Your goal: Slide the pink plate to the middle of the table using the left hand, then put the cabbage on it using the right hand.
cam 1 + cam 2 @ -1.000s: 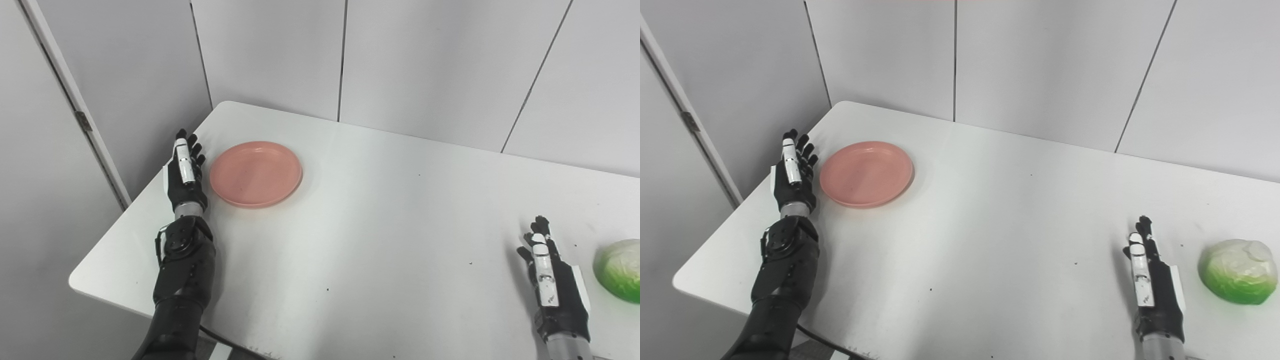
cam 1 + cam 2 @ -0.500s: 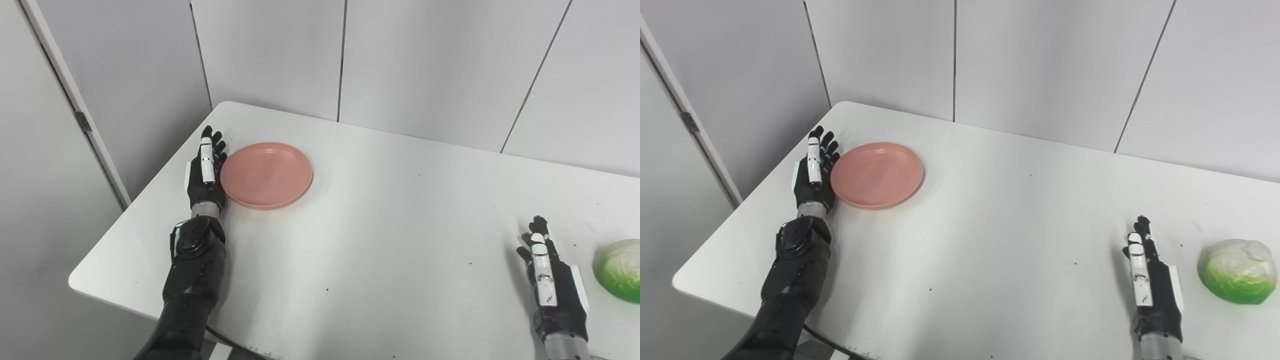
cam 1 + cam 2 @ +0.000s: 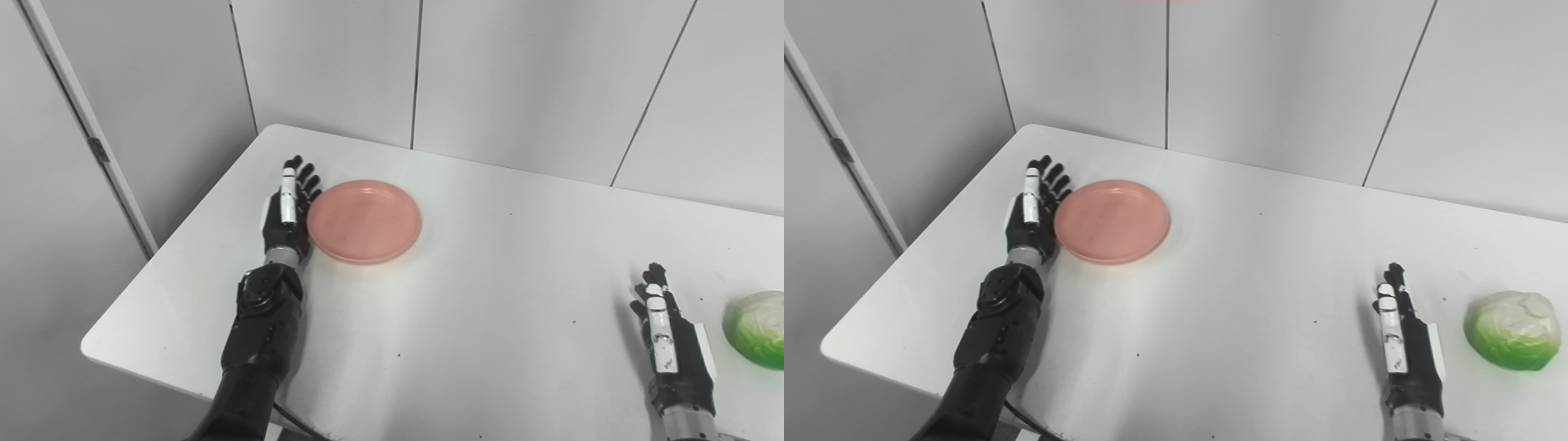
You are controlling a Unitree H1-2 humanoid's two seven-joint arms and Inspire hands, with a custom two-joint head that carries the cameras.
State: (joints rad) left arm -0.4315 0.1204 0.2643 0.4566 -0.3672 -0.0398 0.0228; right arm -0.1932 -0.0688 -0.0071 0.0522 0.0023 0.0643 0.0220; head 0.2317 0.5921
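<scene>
The pink plate (image 3: 364,220) lies flat on the left part of the white table (image 3: 490,318). My left hand (image 3: 286,211) stands on edge with its fingers straight and apart, its palm pressed against the plate's left rim. It holds nothing. The green and white cabbage (image 3: 1511,329) rests near the table's right side. Just left of the cabbage, my right hand (image 3: 1404,352) stands on edge near the front edge, fingers straight, a small gap between it and the cabbage.
Grey wall panels (image 3: 520,79) run behind the table and a door frame (image 3: 86,135) stands to the left. The table's left edge (image 3: 177,233) lies to the left of my left hand. White tabletop stretches between plate and cabbage.
My left hand has pushed the plate to the right, toward the table's middle. The right hand and the cabbage have stayed in place.
</scene>
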